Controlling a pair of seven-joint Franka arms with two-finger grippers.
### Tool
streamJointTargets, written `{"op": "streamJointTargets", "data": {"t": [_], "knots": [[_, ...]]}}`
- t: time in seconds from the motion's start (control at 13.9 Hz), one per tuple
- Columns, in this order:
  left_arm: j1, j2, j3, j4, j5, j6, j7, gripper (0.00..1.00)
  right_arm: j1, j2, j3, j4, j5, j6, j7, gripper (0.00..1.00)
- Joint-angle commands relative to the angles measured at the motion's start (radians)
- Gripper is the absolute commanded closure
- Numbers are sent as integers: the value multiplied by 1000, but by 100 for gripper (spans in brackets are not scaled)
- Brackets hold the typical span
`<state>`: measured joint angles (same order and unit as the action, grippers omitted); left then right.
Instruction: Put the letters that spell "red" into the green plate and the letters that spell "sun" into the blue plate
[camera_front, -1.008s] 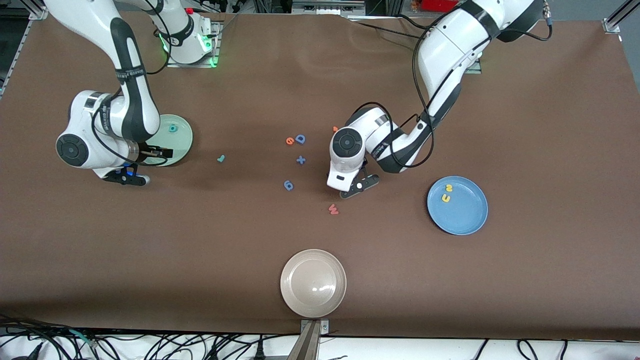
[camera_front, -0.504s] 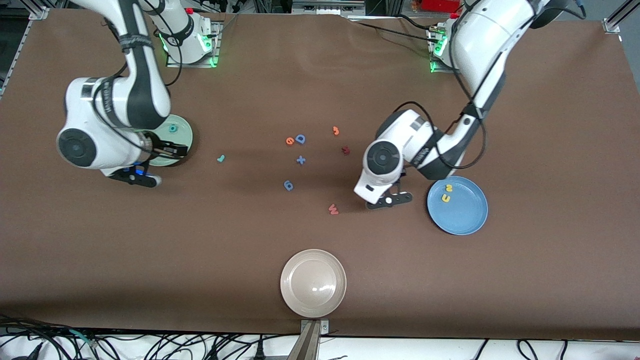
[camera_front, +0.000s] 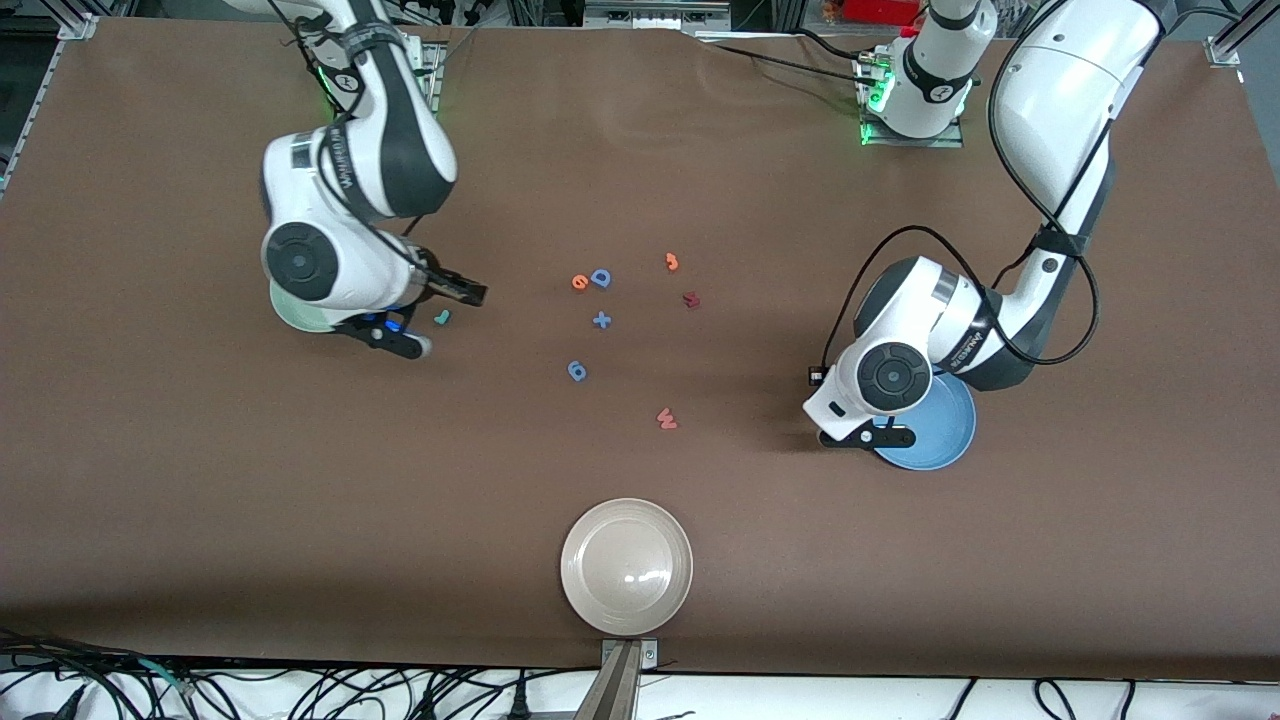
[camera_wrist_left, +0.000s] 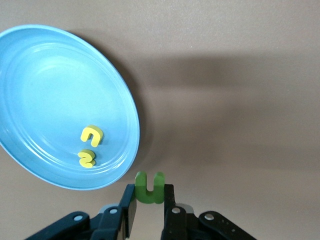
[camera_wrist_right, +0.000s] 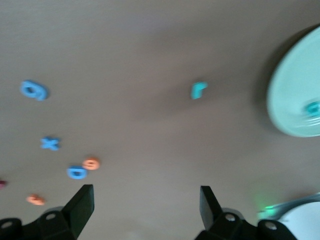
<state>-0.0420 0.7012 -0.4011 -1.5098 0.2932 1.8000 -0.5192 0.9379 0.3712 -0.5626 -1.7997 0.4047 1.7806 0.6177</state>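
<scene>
Front view, left hand (camera_front: 868, 437) now at blue plate (camera_front: 955, 440), gripping green "n" (camera_wrist_left: 149, 187)

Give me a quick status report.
Left gripper shut on green n, just short of blue plate. Right gripper open, over table near teal r. Nothing blocking.

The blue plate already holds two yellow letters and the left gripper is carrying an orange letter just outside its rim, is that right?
Not quite: the letter in the left gripper is green, not orange. The left wrist view shows it pinched between the fingers just outside the rim of the blue plate, which does hold two yellow letters.
</scene>
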Motion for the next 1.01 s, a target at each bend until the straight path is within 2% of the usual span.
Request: {"op": "streamJointTargets", "data": {"t": [0.0,0.29,0.58,0.65,0.72,0.79,0.94], "knots": [[-15,-23,-2,-23,32,-20,30,90,45,52,52,-1,36,110,106,6],[10,-26,-1,-67,57,-54,81,90,55,135,153,-10,36,281,188,7],[57,-25,-7,-147,86,-11,85,84,61,184,191,-72,46,393,191,2],[56,-23,-5,-147,86,-8,85,66,62,196,204,-82,64,408,197,2],[56,-20,-5,-147,86,-8,85,11,61,204,219,-89,90,419,200,2],[57,-23,-5,-147,86,-10,84,0,62,212,234,-101,110,422,201,2],[57,-23,-5,-142,86,-10,85,0,64,209,240,-133,117,442,201,2]]}}
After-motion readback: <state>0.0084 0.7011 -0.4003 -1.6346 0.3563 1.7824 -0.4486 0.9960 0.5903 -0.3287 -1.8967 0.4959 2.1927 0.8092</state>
